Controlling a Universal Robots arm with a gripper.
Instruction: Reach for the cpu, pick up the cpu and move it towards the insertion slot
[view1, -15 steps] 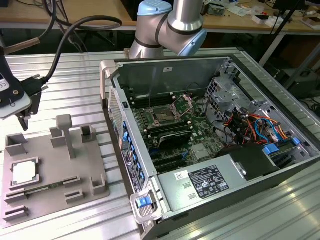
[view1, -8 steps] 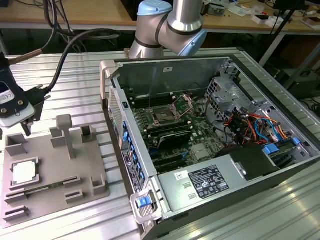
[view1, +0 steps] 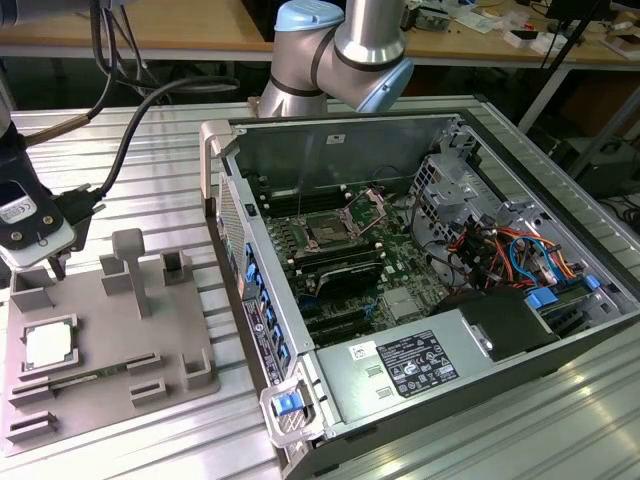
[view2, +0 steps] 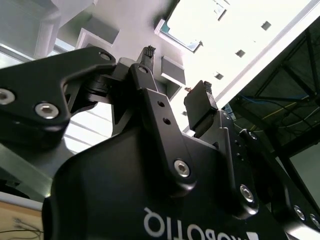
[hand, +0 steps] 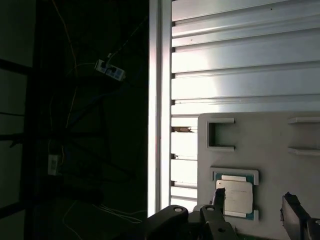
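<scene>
The cpu (view1: 48, 345) is a flat silvery square lying in a recess of the grey fixture plate (view1: 110, 340), at the exterior view's left. My gripper (view1: 50, 262) hangs just above the plate, a little behind the cpu and apart from it. In the first wrist view the cpu (hand: 236, 196) lies flat in its pocket, close to one dark finger (hand: 218, 197) of the gripper (hand: 255, 205). The second wrist view shows the gripper (view2: 177, 72) open, with nothing between its fingers. The insertion slot (view1: 328, 230) sits on the green board inside the open computer case.
The open computer case (view1: 450, 135) fills the exterior view's middle and right, with cables and a power supply (view1: 410, 365) inside. Upright grey blocks (view1: 130, 265) stand on the fixture plate. A thick black cable (view1: 130, 130) runs to the arm. The table edge (hand: 159, 100) lies beside the plate.
</scene>
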